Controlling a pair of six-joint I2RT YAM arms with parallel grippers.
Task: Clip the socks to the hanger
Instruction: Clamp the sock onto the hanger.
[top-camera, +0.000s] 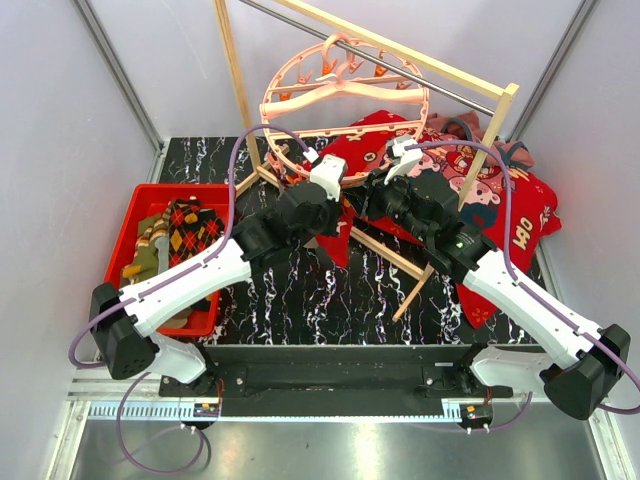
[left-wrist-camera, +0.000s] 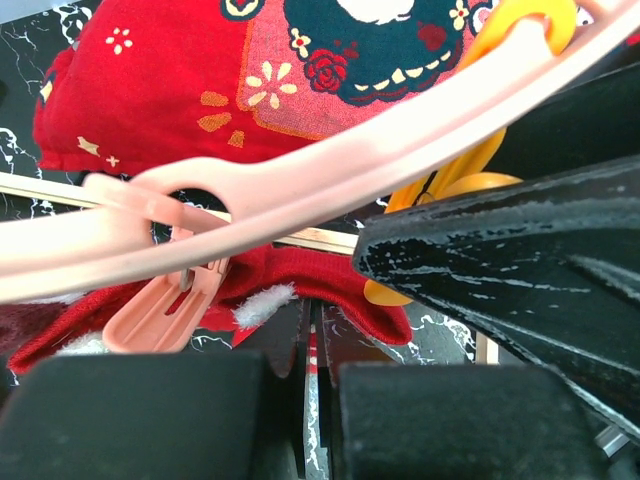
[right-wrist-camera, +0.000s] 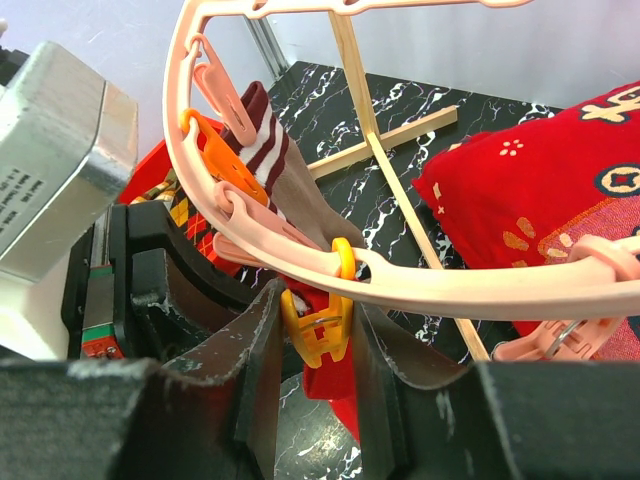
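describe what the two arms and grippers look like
The left arm and right arm have white shell links, black joints and motor housings, with a purple cable looping along each. A small green light shows on the right one. The left gripper and right gripper have black, blocky fingers, scuffed white on the right's.

hanger (top-camera: 347, 88): pink ring, hanging | socks (top-camera: 180, 228): heaped far left | striped sock (right-wrist-camera: 268, 145): hanging from ring
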